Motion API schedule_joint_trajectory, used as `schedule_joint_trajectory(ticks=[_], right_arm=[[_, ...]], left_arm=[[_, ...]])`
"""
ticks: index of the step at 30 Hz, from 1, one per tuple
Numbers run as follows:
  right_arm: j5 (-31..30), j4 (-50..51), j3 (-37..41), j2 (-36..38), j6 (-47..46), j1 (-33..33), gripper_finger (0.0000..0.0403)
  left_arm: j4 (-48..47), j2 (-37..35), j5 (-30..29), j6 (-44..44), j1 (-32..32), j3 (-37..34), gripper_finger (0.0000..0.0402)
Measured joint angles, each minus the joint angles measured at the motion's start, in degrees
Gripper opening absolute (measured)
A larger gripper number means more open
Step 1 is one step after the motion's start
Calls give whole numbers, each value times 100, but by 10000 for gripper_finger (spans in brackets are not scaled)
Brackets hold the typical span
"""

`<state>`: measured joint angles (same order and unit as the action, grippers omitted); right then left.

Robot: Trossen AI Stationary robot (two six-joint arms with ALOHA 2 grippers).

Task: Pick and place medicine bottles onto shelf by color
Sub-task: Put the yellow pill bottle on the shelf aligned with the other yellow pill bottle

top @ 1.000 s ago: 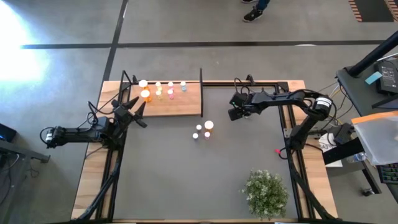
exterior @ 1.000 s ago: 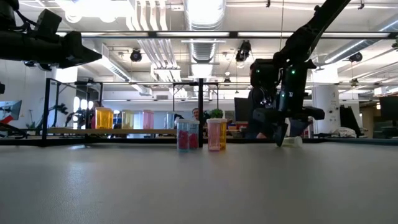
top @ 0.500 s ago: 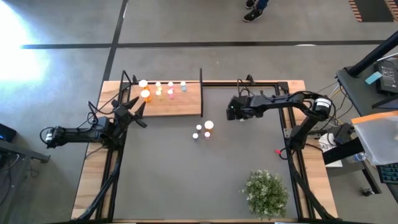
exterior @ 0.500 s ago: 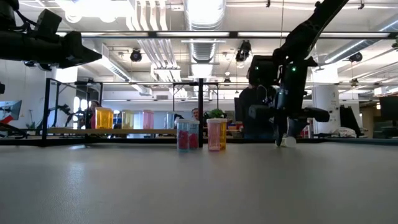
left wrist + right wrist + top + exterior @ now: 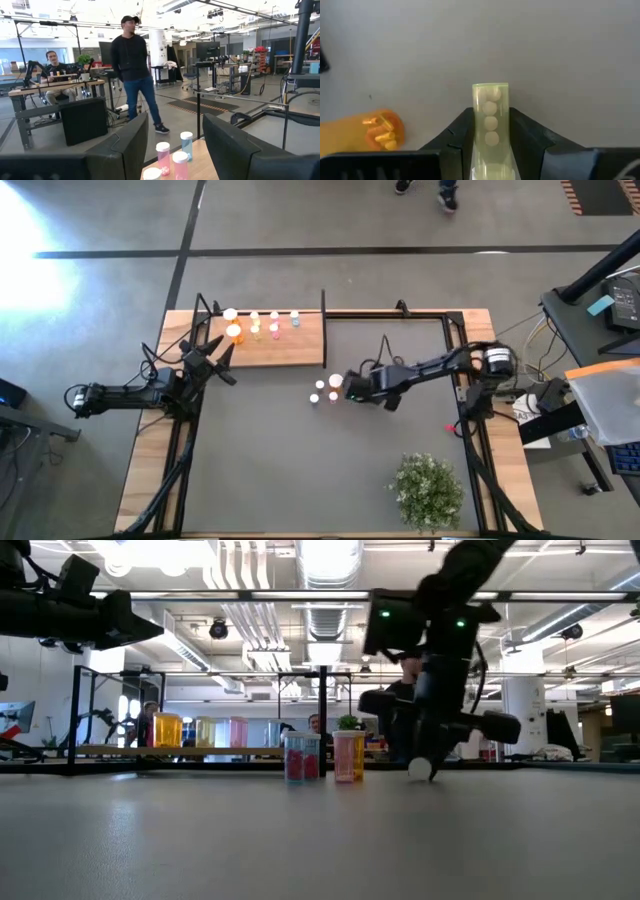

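My right gripper (image 5: 352, 390) (image 5: 490, 131) is shut on a yellow-green medicine bottle (image 5: 490, 112) with white pills inside. It is over the table's middle, just right of several loose bottles (image 5: 325, 389), an orange one (image 5: 382, 131) nearest. In the low view a pink bottle (image 5: 300, 757) and an orange bottle (image 5: 348, 755) stand upright on their bases. The wooden shelf (image 5: 300, 350) at the far left carries several bottles (image 5: 256, 324). My left gripper (image 5: 222, 358) (image 5: 175, 145) waits open at the shelf's left near edge, holding nothing. My right gripper pinches the yellow-green bottle's side walls (image 5: 490, 120) between its two fingers. The fingers slant steeply down across the bottle, which lies nearly level. The bottle's free end (image 5: 490, 89) sticks out beside the fingertips. That pale end (image 5: 420, 770) is at table level; whether it touches the table I cannot tell.
A green bushy plant (image 5: 428, 490) stands at the near right. A thin black post (image 5: 323, 328) rises at the shelf's right edge. The grey mat (image 5: 260, 470) lies bare across the near left. People stand in the room beyond the table.
My right gripper has swung from the table's far right toward the middle, ending beside the loose bottles, and has rolled about its own axis. The pale end beside its fingers has travelled along with it, staying low over the table.
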<state>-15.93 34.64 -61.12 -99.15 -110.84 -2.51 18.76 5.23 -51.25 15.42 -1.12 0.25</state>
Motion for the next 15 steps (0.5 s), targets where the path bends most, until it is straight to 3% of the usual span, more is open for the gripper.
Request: schedule_joint_trajectory(ticks=[7, 15], right_arm=[[239, 1546, -1759, -1136, -1868, 479, 98], [301, 2161, -3259, -2061, -3825, 1150, 86]], left_arm=[[0, 0, -2, 0, 1, -1, 173], [0, 0, 0, 0, 2, -2, 173]])
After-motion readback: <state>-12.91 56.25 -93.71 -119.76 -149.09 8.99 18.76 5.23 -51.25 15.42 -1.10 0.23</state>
